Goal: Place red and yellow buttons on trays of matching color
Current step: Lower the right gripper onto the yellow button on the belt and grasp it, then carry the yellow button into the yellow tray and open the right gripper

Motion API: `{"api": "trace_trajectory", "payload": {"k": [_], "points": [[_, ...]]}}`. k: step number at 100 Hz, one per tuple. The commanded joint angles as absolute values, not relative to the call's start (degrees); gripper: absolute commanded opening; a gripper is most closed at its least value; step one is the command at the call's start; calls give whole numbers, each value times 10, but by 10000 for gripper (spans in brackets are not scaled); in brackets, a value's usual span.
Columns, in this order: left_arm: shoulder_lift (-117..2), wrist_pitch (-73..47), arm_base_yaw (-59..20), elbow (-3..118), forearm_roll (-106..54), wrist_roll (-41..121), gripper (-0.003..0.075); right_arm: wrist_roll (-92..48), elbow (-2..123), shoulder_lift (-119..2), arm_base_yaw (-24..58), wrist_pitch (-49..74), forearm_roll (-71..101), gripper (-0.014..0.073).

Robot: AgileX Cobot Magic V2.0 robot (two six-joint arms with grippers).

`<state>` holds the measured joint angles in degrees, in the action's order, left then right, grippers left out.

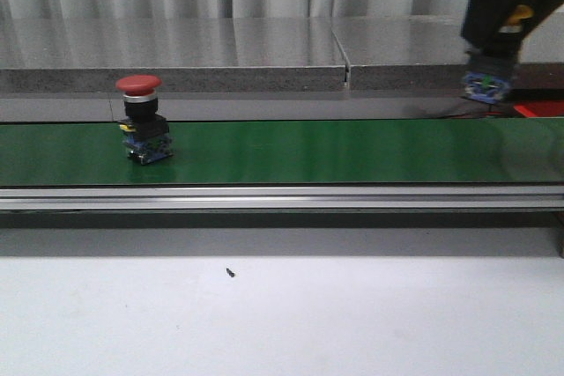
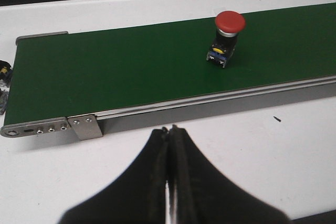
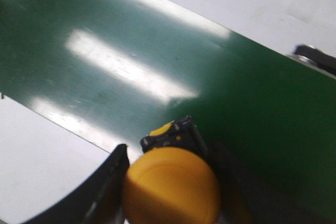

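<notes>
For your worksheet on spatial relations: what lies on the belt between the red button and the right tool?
Nothing: in the front view, bare green belt runs from the red button to the right tool.

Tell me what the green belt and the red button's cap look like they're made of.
Green belt: probably rubber or PVC, smooth and semi-glossy, since it shows soft light reflections. Red button: the cap looks like matte moulded plastic, with even colour and no sharp glints.

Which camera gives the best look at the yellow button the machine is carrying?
The right wrist view: the yellow button fills the foreground, held between the right gripper fingers above the green belt. The front view shows its blue base and part of its yellow cap under the arm at upper right. The left wrist view does not show it.
</notes>
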<state>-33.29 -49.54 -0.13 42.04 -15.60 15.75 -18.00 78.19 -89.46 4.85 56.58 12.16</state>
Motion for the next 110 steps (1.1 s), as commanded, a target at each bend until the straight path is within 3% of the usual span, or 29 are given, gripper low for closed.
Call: {"api": "trace_trajectory", "payload": {"k": [1,60,110], "points": [[-334,-462,-6,436,-171,158,-19,-171,777,-846,0,537,121,204],[-334,-462,-6,436,-171,158,-19,-105,732,-835,-315,477,121,204],[-334,-462,-6,436,-171,158,-19,-60,729,-965,-352,436,130,204]]}}
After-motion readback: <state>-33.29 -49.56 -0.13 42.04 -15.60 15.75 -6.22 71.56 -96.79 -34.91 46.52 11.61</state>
